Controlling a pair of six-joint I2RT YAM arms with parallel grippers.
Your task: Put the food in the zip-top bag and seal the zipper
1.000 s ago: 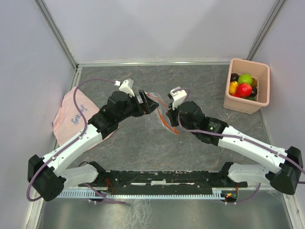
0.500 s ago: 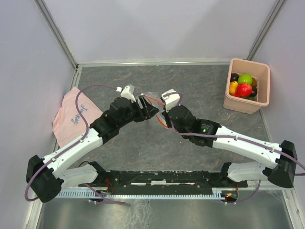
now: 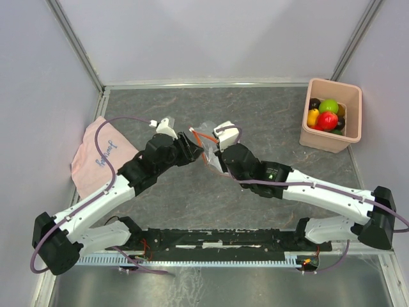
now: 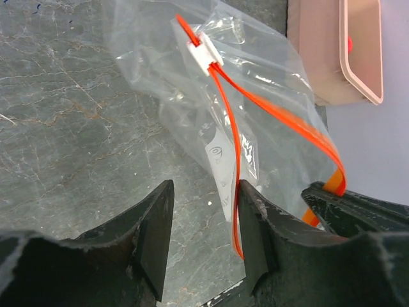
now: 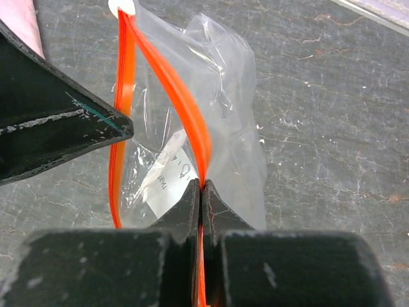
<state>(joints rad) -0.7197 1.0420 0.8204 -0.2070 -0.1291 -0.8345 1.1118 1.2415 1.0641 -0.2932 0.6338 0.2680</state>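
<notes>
bag (image 3: 209, 132): clear and crinkled, mid-table, well apart from the bin (image 3: 327, 139); mouth pulled apart; cannot tell whether the lower end touches the table (image 3: 275, 112).
zipper (image 5: 174, 82): red-orange, split into two strips bowing away from each other and meeting again at the white end piece (image 4: 203, 52) on the far side.
label (image 5: 167, 180): white, on the bag film, seen between the two strips from the right wrist.
left gripper (image 4: 204, 192): jaws about halfway apart with a plain gap between them; one strip running down against the inner face of the right-hand finger, with bag film and label lying in the gap; nothing clamped.
right gripper (image 5: 202, 188): jaws pressed flat together, pinching the other strip at the tips; bag hanging beyond them.
gripper spacing: tips close together on either side of the bag mouth, one finger of the left one touching the outer strip in the right wrist view.
food (image 3: 327, 116): red, green, yellow and dark pieces piled together in the bin.
bin: pink, rectangular, at the far right of the table, beside the wall.
cloth (image 3: 92, 153): pink, at the left edge of the table, partly under the left arm.
</notes>
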